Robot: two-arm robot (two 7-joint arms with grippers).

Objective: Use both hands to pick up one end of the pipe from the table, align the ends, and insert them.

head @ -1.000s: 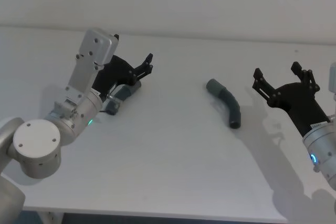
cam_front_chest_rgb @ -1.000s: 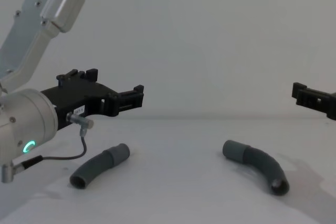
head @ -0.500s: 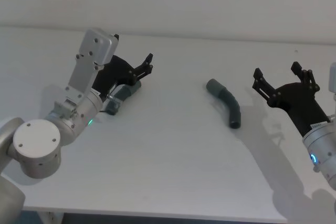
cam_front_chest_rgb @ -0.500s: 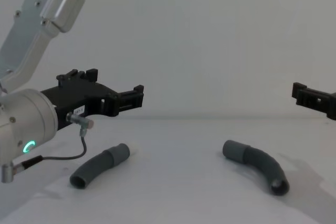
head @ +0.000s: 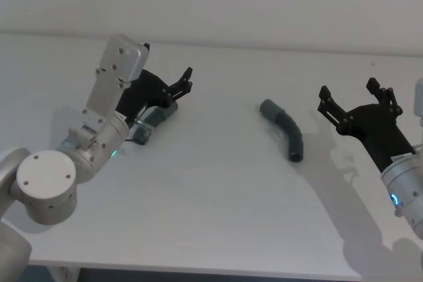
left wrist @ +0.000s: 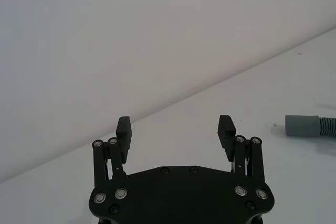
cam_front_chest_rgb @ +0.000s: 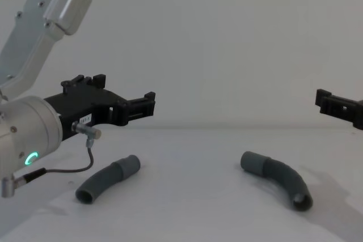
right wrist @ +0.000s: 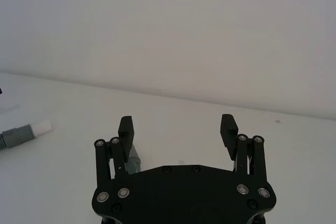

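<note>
Two grippers hang over one table (head: pixel 211 222), two pipe pieces on it. The left gripper (head: pixel 181 88) and right gripper (head: pixel 348 92) both have jaws wide apart, empty. The left piece (cam_front_chest_rgb: pixel 108 178) lies under the left gripper; the chest view shows clear air between them, which the head view hides. The right piece (cam_front_chest_rgb: pixel 278 177) lies nearer the middle, outside the right jaws. The right wrist view shows the left piece's pale tip (right wrist: pixel 41 127); the left wrist view shows the right piece's cuff (left wrist: pixel 302 125).

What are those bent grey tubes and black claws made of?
The left tube and right tube look like dull grey rubber or soft plastic: ribbed. The left gripper and right gripper seem matte black plastic or coated metal: angular, rigid.
</note>
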